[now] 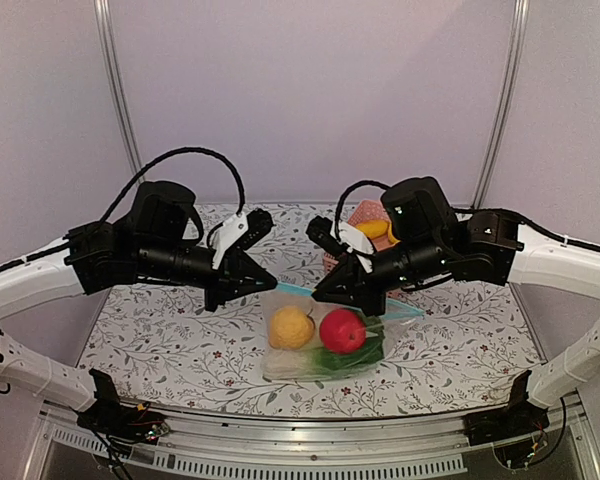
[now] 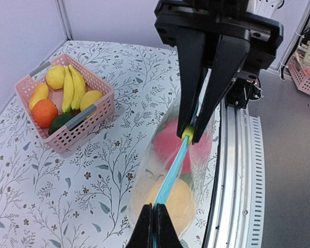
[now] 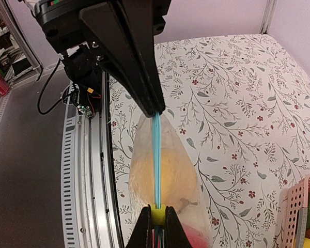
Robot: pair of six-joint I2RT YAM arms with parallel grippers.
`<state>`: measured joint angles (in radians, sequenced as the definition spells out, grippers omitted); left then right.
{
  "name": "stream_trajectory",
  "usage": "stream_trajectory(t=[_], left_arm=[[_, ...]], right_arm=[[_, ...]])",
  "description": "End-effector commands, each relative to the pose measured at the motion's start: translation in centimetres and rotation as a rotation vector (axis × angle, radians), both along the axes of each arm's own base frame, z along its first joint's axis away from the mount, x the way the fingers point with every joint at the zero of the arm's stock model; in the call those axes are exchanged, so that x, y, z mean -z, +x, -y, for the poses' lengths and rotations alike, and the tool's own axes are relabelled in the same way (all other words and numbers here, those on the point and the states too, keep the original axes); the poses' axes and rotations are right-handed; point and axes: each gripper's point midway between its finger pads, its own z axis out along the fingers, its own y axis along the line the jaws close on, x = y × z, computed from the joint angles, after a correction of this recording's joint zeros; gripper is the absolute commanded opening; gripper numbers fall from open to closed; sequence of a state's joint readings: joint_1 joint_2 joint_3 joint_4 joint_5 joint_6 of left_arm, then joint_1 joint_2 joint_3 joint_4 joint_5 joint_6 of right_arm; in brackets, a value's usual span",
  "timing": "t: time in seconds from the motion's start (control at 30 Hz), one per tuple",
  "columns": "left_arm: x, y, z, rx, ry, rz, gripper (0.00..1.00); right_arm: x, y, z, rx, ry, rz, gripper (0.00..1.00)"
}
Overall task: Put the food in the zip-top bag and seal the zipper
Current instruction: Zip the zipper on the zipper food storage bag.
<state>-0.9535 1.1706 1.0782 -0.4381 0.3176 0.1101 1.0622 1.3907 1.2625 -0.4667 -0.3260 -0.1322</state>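
The clear zip-top bag [image 1: 320, 345] hangs above the table's front part, its mouth edge lifted between both grippers. Inside are the peach-orange fruit [image 1: 291, 327], the red fruit [image 1: 342, 330] and the bok choy's green leaves [image 1: 360, 354]. My left gripper [image 2: 155, 223] is shut on one end of the light-blue zipper [image 2: 171, 173]. My right gripper [image 3: 156, 219] is shut on the yellow-green slider [image 3: 156, 212] on the zipper [image 3: 156, 155]. In the top view the left gripper [image 1: 270, 285] and the right gripper [image 1: 322, 296] are close together above the bag.
A pink slatted basket [image 2: 93, 111] with bananas, an orange and other toy fruit stands at the back, behind the right arm in the top view [image 1: 363, 212]. The metal front rail [image 3: 88, 170] runs close beside the bag.
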Motion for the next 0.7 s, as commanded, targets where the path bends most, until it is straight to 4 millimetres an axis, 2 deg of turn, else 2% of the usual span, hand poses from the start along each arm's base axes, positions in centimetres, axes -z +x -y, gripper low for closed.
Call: stream_trajectory(t=[0.0,0.67], left_arm=[[0.4,2.0,-2.5,-0.107,0.074,0.037,0.0],[1.0,6.3,-6.4,-0.319,0.105,0.019,0.0]], right_arm=[[1.0,0.1,2.5,0.053,-0.071,-0.031,0.0],[1.3,1.0,3.7,0.123,-0.094,-0.019,0.0]])
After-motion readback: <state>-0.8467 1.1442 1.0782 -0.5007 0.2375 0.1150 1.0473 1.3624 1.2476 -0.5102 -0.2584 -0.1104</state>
